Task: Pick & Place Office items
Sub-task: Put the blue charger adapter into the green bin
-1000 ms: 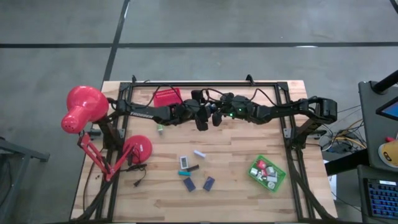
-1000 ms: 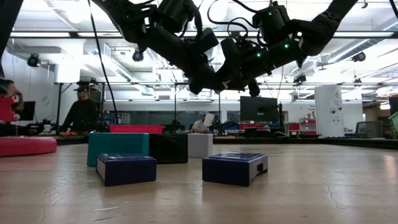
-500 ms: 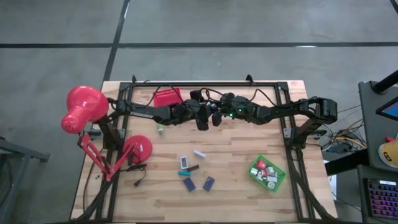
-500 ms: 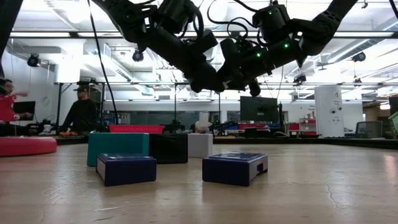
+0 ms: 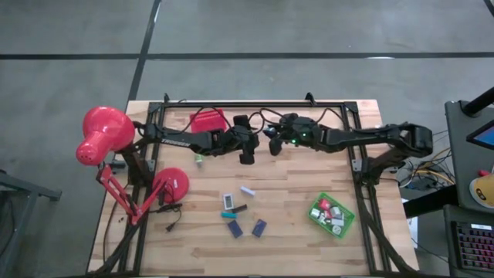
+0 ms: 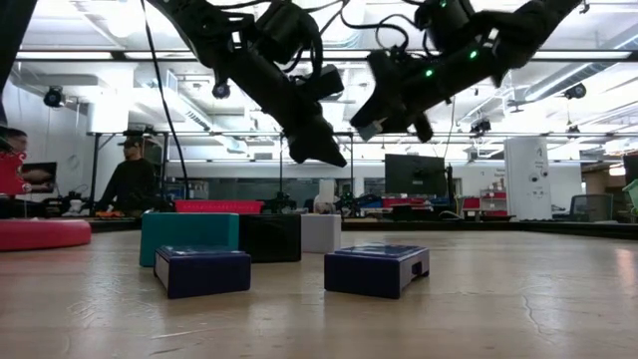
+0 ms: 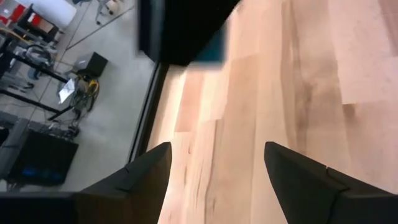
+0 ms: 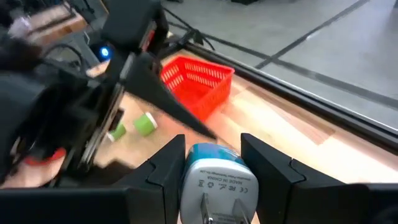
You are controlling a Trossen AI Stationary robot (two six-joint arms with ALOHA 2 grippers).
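Above bare wood, left fingers (image 7: 214, 180) gape empty; right fingers (image 8: 211, 163) pinch a glossy white-teal plug (image 8: 216, 180).

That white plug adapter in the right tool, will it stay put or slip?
The plug adapter looks rigid and boxy, so it likely won't flex. The right tool pinches its smooth rounded sides, so it may slip or twist. Its prong face looks flat; set down on that, it probably won't roll.

The green tray's (image 5: 332, 215) small contents are too tiny to identify.
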